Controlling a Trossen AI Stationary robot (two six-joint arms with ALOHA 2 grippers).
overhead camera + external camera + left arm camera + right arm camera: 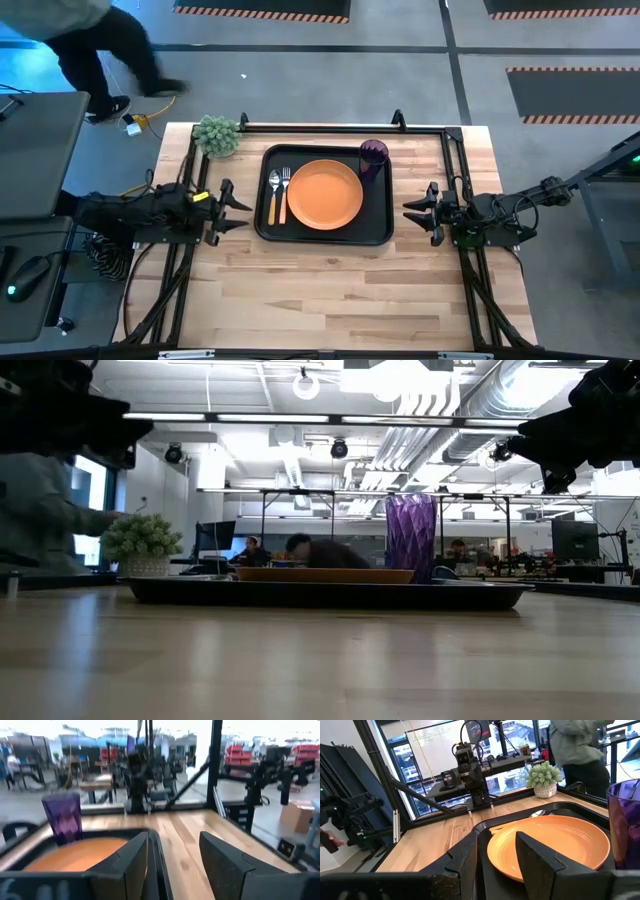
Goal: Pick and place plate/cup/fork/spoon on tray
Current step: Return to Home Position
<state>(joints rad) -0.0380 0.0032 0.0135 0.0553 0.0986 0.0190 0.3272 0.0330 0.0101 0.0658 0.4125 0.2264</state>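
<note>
Spread and empty, the fingers of the left gripper (247,214) and right gripper (407,213) point at the tray (378,218) between them, where spoon (272,192), fork (284,192), plate (325,194) and cup (373,155) all sit, so both arms probably wait clear, loading done.

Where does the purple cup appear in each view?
High view: cup in the tray's far right corner, beside the plate.
Low view: cup right of centre, behind the plate.
Left wrist view: cup beyond the plate.
Right wrist view: cup beside the plate, partly cut off.
Shared landmark: the orange plate.
</note>
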